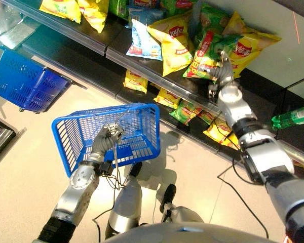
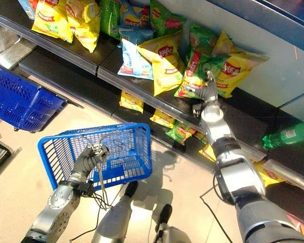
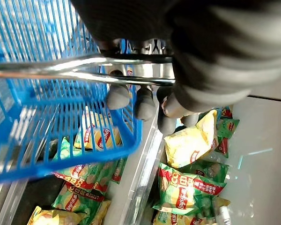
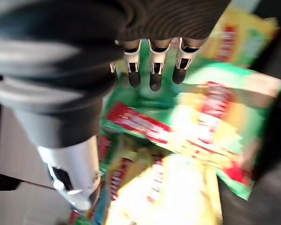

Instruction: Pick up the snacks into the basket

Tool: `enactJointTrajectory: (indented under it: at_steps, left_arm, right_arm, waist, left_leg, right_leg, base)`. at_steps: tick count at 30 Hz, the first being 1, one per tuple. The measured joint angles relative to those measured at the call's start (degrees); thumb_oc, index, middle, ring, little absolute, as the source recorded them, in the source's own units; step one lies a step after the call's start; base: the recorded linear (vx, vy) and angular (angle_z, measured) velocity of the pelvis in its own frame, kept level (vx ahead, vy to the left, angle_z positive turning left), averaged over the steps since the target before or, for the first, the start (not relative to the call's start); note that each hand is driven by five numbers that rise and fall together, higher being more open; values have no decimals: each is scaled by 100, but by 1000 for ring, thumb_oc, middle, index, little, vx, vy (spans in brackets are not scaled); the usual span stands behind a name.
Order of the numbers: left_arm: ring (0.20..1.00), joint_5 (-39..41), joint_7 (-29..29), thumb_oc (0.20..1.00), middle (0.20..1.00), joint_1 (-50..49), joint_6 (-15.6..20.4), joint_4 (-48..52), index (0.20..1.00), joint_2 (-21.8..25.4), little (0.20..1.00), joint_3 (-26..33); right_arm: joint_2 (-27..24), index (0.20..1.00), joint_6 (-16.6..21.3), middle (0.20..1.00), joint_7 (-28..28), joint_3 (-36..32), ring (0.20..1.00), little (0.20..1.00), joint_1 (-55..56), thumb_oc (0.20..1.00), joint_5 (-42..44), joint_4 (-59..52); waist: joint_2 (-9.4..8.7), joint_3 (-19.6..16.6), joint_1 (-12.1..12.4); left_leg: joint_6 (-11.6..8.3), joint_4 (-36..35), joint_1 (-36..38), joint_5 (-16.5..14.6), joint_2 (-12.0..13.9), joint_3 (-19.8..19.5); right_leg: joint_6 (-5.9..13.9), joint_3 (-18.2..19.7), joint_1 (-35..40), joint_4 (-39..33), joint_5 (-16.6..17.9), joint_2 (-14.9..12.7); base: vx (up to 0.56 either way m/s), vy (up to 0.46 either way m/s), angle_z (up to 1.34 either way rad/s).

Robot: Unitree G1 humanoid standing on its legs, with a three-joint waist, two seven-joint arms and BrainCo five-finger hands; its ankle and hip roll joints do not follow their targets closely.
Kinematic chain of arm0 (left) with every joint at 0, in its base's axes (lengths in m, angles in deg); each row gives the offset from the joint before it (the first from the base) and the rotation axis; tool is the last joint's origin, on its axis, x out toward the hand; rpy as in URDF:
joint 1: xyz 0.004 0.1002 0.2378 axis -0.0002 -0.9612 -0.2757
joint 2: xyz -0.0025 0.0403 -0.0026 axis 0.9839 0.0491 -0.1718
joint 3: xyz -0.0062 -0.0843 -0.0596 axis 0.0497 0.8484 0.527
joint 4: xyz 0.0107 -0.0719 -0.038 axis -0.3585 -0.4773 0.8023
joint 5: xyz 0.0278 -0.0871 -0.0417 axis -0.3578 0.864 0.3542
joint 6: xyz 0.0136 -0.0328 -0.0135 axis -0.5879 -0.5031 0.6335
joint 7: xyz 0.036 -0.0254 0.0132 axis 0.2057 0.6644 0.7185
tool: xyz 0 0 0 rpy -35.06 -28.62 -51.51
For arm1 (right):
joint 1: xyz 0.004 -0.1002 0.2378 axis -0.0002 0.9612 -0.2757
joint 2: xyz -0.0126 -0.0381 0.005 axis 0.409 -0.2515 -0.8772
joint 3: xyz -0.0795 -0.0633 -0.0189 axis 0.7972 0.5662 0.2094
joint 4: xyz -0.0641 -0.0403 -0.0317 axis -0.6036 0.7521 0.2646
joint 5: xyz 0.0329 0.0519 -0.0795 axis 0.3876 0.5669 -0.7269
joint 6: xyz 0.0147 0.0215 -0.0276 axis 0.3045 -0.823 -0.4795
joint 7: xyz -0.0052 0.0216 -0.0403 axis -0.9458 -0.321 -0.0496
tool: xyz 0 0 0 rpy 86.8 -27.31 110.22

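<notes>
Left eye view: left hand is up at the near rim of the blue basket, fingers curled round its wire handle, basket held off the floor and tilted. Right hand reaches up to the middle shelf, fingers on a green snack bag w/ red strip, which lies among yellow chip bags and a pale blue bag. More snack bags on the lower shelf beneath. Second blue basket sits on the floor, well apart to the left. Green bottle lies at far right.

Right eye view: same scene. Left hand clamped on the handle; basket's mesh looks bare inside as far as it shows. Right hand's fingers extended up against the green bag, not wrapped round it.

Left wrist view: dark fingertips hooked over the twin wire handle bars, blue mesh alongside. Past the basket's edge, shelf bags show: yellow, green/red ones.

Right wrist view: fingers straight, side by side, tips touching the green bag's top; thumb not clear. Bag on the shelf, yellow bags just beside it.
</notes>
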Motion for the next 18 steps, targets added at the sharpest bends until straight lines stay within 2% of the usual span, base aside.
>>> enactJointTrajectory:
  at_steps: [3,4,6,7,18]
  left_arm:
    - [200,0,-3,200,200,79,0,3,200,2,200,-119]
    - [200,0,0,200,200,120,-2,4,200,2,200,-166]
    - [200,0,0,200,200,208,-2,11,200,2,200,-248]
    - [200,0,0,200,200,253,-8,11,200,6,200,-309]
    - [200,-1,28,200,200,276,-17,11,200,167,200,-340]
  right_arm:
    - [-28,1000,-62,1000,44,-7,1000,1000,-332,1000,116,461]
    - [-3,1000,-68,1000,40,-7,1000,1000,-671,1000,273,1079]
    - [-67,1000,-125,1000,53,-35,1000,1000,-958,1000,516,1588]
    - [-153,1000,-133,1000,56,-37,1000,1000,-964,1000,653,1570]
    - [-208,1000,-180,1000,66,16,1000,1000,-1064,1000,841,1716]
  waist:
    - [-4,2,57]
    - [-5,5,61]
    - [-10,7,84]
    - [-25,15,146]
    - [-27,34,213]
  left_leg:
    - [1,4,-18,0,-13,-24]
    - [-8,55,-75,-7,-20,-32]
    - [-14,107,-162,-12,-14,-91]
    - [-15,124,-206,-12,-17,-134]
    - [-15,259,-432,-10,-158,-433]
  right_leg:
    - [2,-42,0,1,-1,-3]
    - [1,-78,-15,1,-2,4]
    - [-4,-139,-49,0,-6,24]
    - [-11,-160,-67,0,-10,28]
    - [20,-459,-90,1,-54,17]
  base:
    - [-5,8,5]
    - [16,-4,6]
    - [17,0,17]
    - [20,7,21]
    - [21,3,15]
